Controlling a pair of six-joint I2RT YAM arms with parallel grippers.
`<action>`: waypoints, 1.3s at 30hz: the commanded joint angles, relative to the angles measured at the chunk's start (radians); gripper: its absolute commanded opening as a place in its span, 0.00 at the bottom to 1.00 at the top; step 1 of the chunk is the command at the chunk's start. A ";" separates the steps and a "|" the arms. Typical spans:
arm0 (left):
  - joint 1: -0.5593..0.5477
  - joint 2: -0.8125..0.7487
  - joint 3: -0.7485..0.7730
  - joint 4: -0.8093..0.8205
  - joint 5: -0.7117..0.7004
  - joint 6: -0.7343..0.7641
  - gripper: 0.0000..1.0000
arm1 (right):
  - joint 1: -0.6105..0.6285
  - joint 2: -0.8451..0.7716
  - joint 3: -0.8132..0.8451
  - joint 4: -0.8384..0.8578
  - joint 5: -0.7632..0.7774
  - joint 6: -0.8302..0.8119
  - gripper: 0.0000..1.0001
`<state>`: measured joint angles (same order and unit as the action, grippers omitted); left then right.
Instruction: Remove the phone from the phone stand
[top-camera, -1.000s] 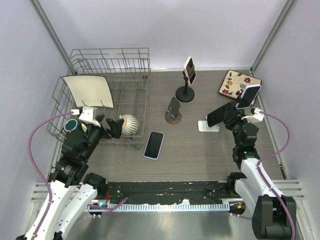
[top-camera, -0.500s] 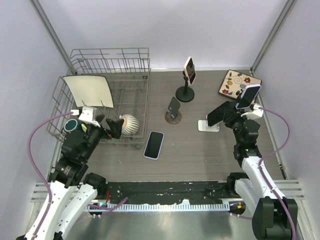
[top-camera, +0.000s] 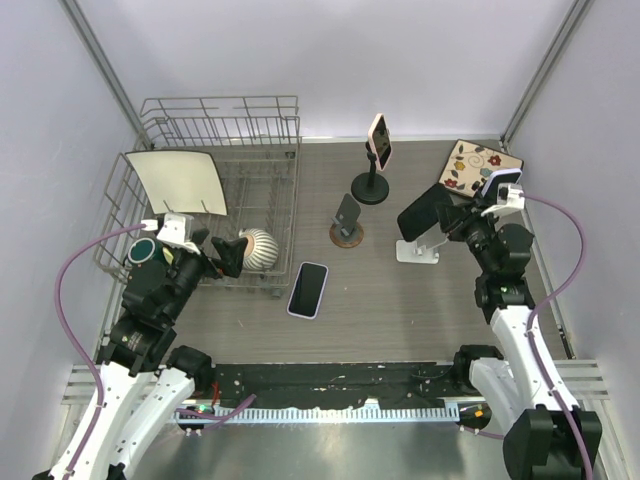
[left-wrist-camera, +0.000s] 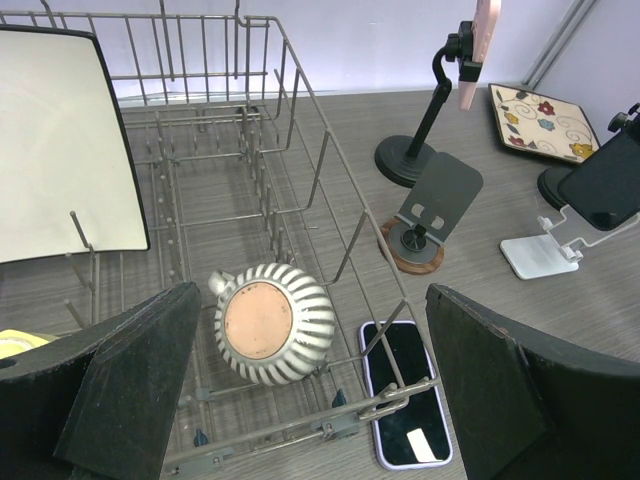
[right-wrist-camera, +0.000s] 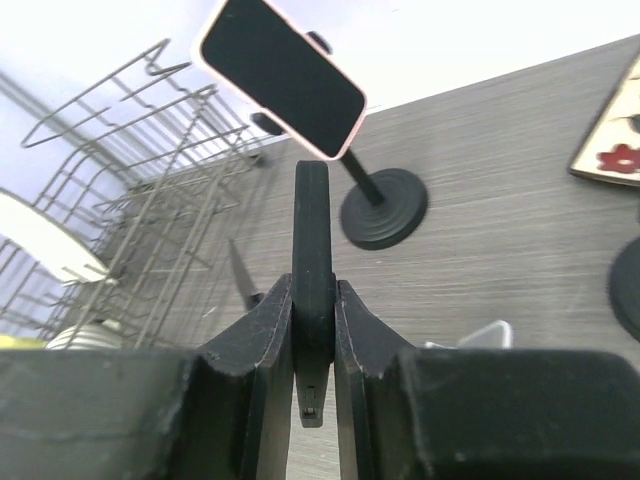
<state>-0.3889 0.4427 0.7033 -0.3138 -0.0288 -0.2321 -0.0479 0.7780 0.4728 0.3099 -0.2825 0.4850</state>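
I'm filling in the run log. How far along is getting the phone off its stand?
Done: the right claw is shut on the black phone, gripping its edge. In hand: the phone hangs tilted over the white stand; whether it has cleared the cradle is unclear. Left: carry it away and set it down. The left claw is open, idle by the dish rack.

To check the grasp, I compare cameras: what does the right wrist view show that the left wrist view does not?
Only right wrist: the right tool shut on the black phone, seen edge-on. Only left wrist: a phone lying flat on the table, an empty small stand. Both: the pink phone on its tall stand, and the wire rack with the striped bowl.
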 joint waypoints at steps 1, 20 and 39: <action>-0.004 -0.004 -0.002 0.030 0.009 -0.006 1.00 | 0.002 0.042 0.128 -0.017 -0.197 0.076 0.01; -0.004 0.005 -0.004 0.028 -0.011 -0.004 1.00 | 0.433 0.474 0.198 -0.206 -0.356 0.156 0.01; -0.004 0.002 -0.005 0.028 -0.014 -0.001 1.00 | 0.505 0.737 0.079 0.089 -0.313 0.348 0.01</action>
<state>-0.3889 0.4431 0.6968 -0.3138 -0.0338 -0.2317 0.4427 1.4860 0.5491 0.2817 -0.5995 0.7876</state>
